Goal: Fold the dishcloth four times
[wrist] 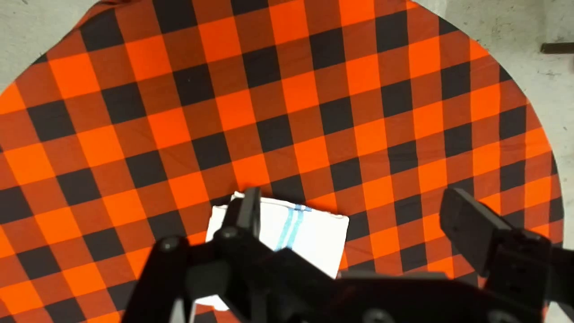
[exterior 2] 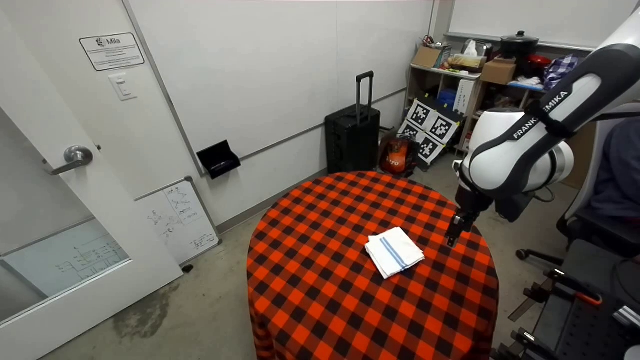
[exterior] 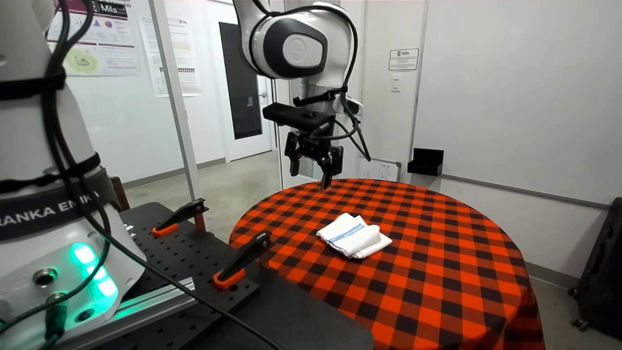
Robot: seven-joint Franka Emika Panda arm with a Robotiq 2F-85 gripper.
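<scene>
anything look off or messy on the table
The folded dishcloth on the checked tablecloth looks a bit untidy: in an exterior view its layers don't line up at the edges and one side puffs up. I see no spill or damage.

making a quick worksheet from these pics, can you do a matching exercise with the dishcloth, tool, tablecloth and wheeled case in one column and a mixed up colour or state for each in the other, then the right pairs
Column one
1. dishcloth
2. tool
3. tablecloth
4. wheeled case

Column two
A. open, holding nothing
B. black, with its handle raised
C. white with blue striping, folded
D. red-and-black checks

Right pairs: 1-C; 2-A; 3-D; 4-B
</scene>
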